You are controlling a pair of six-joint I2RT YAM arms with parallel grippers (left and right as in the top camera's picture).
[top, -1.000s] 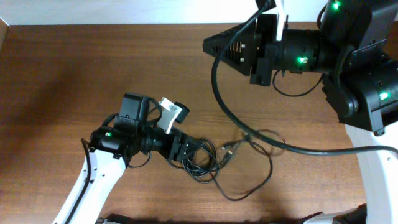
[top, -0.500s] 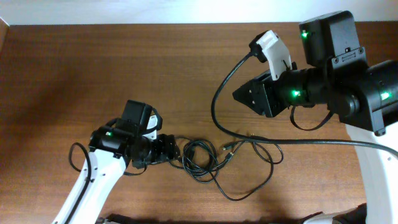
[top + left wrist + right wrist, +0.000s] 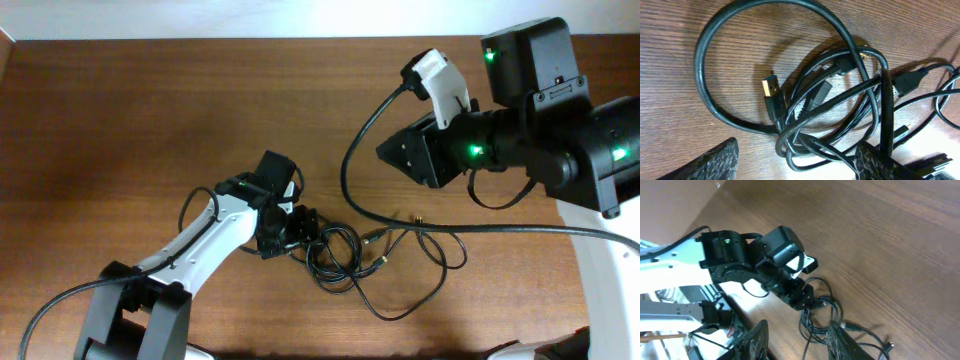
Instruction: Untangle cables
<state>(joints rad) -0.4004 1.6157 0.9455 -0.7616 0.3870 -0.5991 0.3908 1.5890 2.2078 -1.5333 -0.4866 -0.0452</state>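
Several cables point(image 3: 775, 107) at left end effector point(image 3: 797, 150)

A brown wood-grain table point(image 3: 150, 120) filled the view; a pale strip point(image 3: 200, 18) ran along the table's far edge.

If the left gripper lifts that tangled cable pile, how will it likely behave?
The cables look thin and floppy, lying in slack loops, so they would probably sag and drape. Strands cross over each other around the gold-tipped plug, so the clump likely lifts together. Probably light.
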